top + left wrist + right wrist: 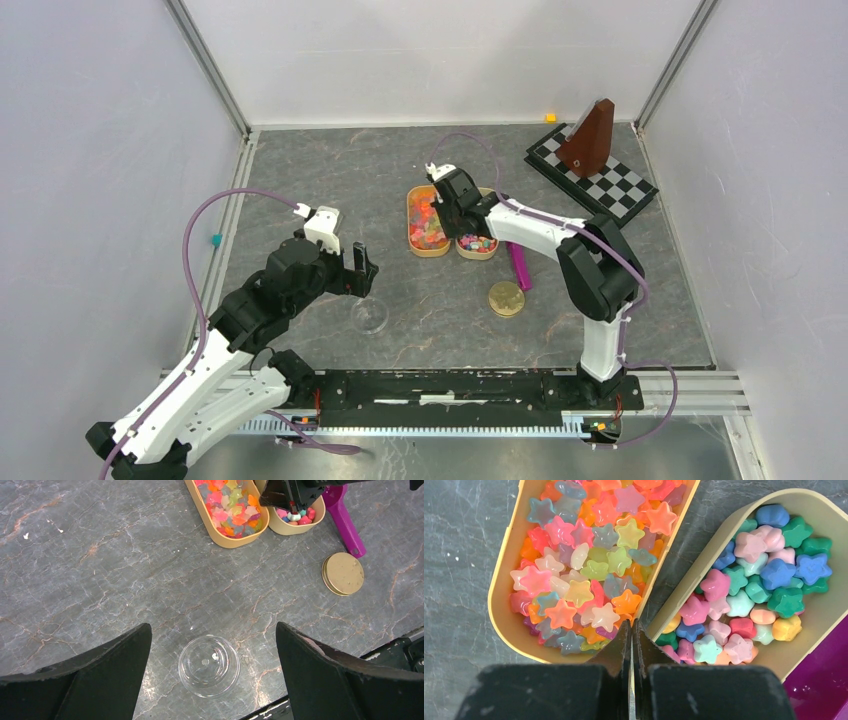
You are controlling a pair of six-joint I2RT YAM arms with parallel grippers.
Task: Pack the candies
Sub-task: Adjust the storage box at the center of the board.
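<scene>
Right end effector (631,630) is pinched fully closed with nothing in it. Its two fingertips (623,630) are pressed flat together and parked right at the near end of the long beige tray (499,610), where its wall meets the smaller beige tray (704,555). Can't tell if the tips actually touch either rim.

Using the long tray as the reference from here:
- It's piled with translucent star candies (589,565) in pink, orange, yellow, blue and pale green.
- The smaller tray sits snug against its right side and holds opaque star candies (744,595) in pink, blue, green, mint, and a yellow one or two.
- The purple scoop (345,520) lies just past the smaller tray, on the side away from the long tray, flat on the counter (100,555).
- The gold lid (343,573) is off to the near right of the long tray, close to the scoop's handle end and lying flat.
- The clear glass jar (209,666) stands upright, well apart on the near-left side, with no candy in it.

Left end effector (212,626) hangs over that jar, fingers spread as wide as they go and holding nothing.
</scene>
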